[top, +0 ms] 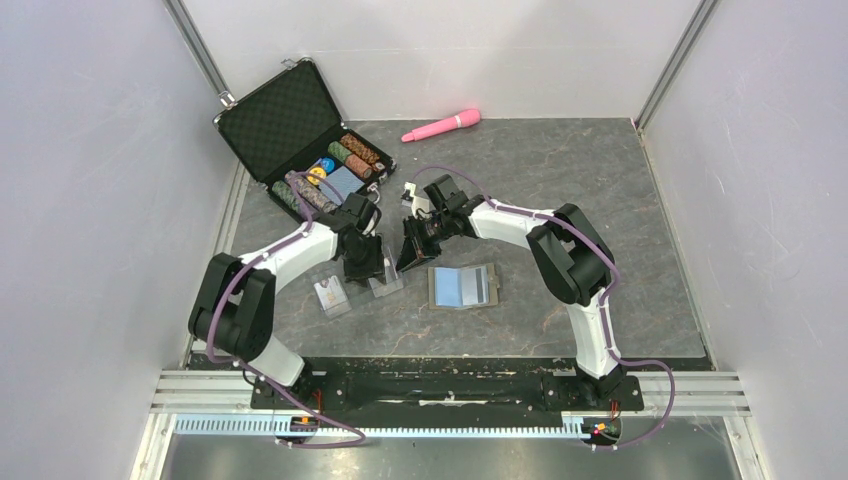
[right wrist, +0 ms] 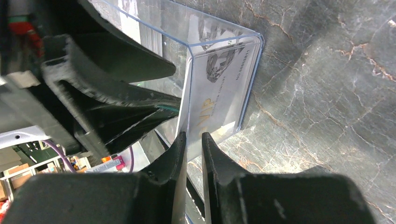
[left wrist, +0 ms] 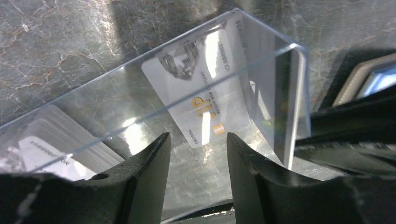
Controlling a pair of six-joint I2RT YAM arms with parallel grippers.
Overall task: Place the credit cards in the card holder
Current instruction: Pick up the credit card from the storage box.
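Note:
One pale credit card (left wrist: 196,88) with a gold mark lies inside a clear plastic case (left wrist: 261,56), which stands tilted on the table. My left gripper (left wrist: 198,140) is open just in front of that case with nothing between its fingers. A stack of more credit cards (left wrist: 51,149) lies to its left in the other end of the same clear case (top: 332,295). My right gripper (right wrist: 191,137) is shut on the side wall of the clear case (right wrist: 219,42), and the card (right wrist: 219,88) shows through it. The khaki card holder (top: 463,287) lies open with its light-blue lining up, to the right of both grippers (top: 362,268) (top: 408,258).
A black hard case (top: 290,120) with poker chips and a blue deck stands open at the back left. A pink cylinder (top: 441,125) lies at the back of the table. The two grippers are very close together over the clear case (top: 385,283).

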